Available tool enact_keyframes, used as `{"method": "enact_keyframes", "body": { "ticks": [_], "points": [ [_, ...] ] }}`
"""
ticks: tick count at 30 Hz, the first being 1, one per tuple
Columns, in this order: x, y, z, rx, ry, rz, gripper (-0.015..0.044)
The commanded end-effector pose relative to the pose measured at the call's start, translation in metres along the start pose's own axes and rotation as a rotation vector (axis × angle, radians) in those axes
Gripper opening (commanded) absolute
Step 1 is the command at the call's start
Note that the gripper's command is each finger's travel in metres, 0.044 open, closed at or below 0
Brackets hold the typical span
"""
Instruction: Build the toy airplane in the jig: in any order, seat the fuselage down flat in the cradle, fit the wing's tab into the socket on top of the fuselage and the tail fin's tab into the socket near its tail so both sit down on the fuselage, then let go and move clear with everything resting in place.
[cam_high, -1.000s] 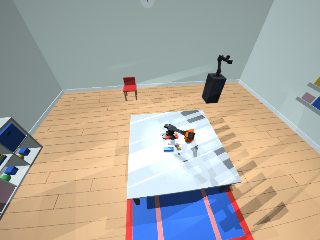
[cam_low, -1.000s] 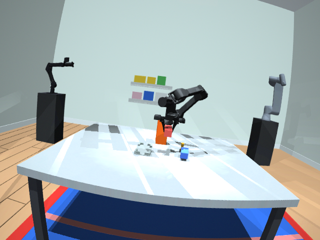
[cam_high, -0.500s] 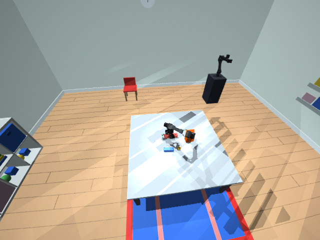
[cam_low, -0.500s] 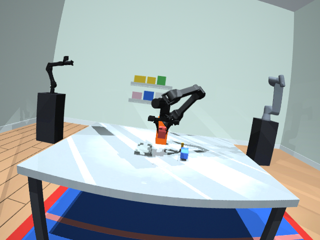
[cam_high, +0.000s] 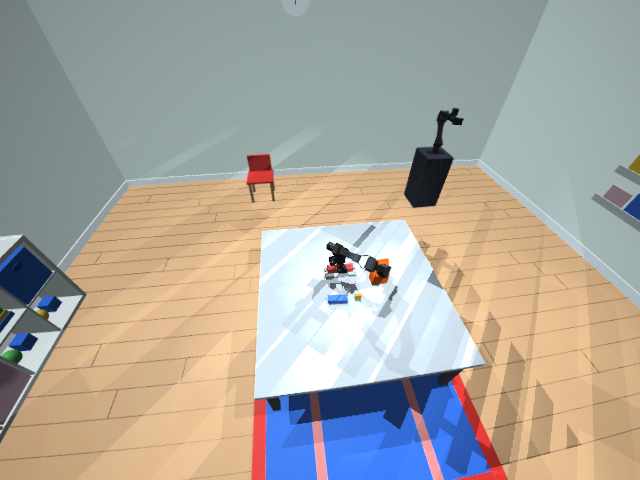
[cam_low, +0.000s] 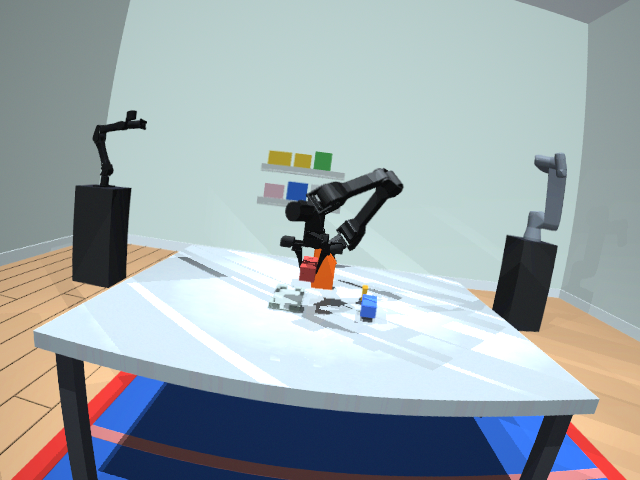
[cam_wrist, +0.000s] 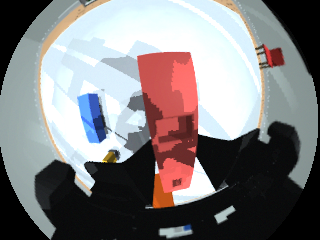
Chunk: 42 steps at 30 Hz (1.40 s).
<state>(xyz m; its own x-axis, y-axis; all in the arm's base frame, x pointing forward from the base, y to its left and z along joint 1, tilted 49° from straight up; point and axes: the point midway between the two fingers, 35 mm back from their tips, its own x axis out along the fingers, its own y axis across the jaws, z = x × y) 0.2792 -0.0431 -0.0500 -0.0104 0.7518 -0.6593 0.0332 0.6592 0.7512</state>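
My gripper (cam_high: 338, 264) (cam_low: 309, 259) (cam_wrist: 170, 138) is shut on the red fuselage (cam_high: 347, 265) (cam_low: 308, 269) (cam_wrist: 170, 110) and holds it in the air above the table. The pale, see-through jig (cam_high: 341, 276) (cam_low: 285, 300) (cam_wrist: 131, 119) lies on the table just below and beside the fuselage, apart from it. The blue wing (cam_high: 337, 298) (cam_low: 368, 305) (cam_wrist: 92, 116) lies on the table in front of the jig. The small yellow tail fin (cam_high: 357, 296) (cam_low: 364, 288) (cam_wrist: 112, 155) lies next to the wing.
The arm's orange base (cam_high: 378, 276) (cam_low: 324, 273) stands to the right of the jig. A black pedestal with another arm (cam_high: 428, 175) (cam_low: 100, 235) and a second pedestal (cam_low: 524, 281) stand on the floor off the table. A red chair (cam_high: 260, 175) is far back.
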Motion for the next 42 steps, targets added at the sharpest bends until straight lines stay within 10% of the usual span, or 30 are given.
{"method": "enact_keyframes", "body": {
  "ticks": [1,22,30,42],
  "points": [
    [0.002,-0.012,0.002,-0.009,-0.006,-0.008,0.0],
    [0.033,-0.067,-0.006,-0.007,-0.006,-0.005,0.0],
    [0.033,-0.067,-0.006,-0.007,-0.006,-0.005,0.0195],
    [0.033,-0.067,-0.006,-0.007,-0.006,-0.005,0.0195]
  ]
}}
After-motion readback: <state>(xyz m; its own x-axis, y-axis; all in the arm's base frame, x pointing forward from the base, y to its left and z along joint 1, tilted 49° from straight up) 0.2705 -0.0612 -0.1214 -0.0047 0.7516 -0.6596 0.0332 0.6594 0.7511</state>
